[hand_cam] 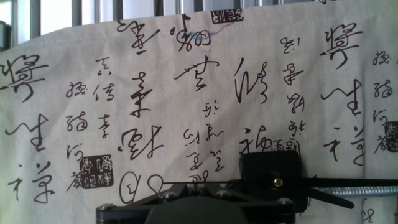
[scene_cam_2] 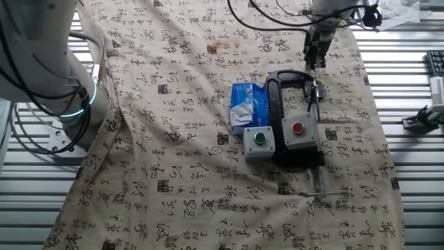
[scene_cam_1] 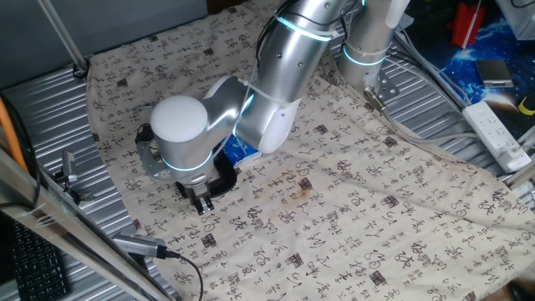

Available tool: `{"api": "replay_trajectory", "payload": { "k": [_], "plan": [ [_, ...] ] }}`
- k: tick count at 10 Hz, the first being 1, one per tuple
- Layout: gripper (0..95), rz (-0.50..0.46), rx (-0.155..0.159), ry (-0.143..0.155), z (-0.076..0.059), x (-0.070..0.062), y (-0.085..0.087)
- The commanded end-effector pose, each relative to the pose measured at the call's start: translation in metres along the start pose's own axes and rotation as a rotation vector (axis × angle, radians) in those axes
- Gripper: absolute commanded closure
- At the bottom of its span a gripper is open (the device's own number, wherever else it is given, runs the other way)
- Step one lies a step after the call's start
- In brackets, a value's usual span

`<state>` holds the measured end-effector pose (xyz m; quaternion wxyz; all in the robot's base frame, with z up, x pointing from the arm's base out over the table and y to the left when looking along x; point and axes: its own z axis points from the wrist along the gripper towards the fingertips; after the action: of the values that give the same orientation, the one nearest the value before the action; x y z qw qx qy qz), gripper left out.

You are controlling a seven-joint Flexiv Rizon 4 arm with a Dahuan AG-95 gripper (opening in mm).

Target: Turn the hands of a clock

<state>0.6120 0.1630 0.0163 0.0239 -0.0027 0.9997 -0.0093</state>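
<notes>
Hand (scene_cam_2: 316, 50) above black clamp, grip state unclear; green-buttoned box (scene_cam_2: 259, 143) only in the other fixed view.

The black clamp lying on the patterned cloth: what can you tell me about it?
The black clamp is a C-shaped frame, metal by the look of it, lying flat on the printed cloth. A silvery threaded screw with a crossbar handle runs along its open side. The grey red-button box sits inside the C, and the green-button box and the blue tissue pack lie against its outer side. In the hand view, a small black square part with a brass centre sits at its jaw.
</notes>
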Motion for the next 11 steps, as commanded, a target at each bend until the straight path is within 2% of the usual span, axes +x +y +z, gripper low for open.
{"api": "replay_trajectory", "payload": {
  "k": [1, 11],
  "plan": [
    [95.0, -0.011, -0.006, 0.007, 0.0002, -0.0002, 0.0003],
    [95.0, -0.012, -0.011, 0.005, -0.0008, -0.0015, 0.0015]
  ]
}}
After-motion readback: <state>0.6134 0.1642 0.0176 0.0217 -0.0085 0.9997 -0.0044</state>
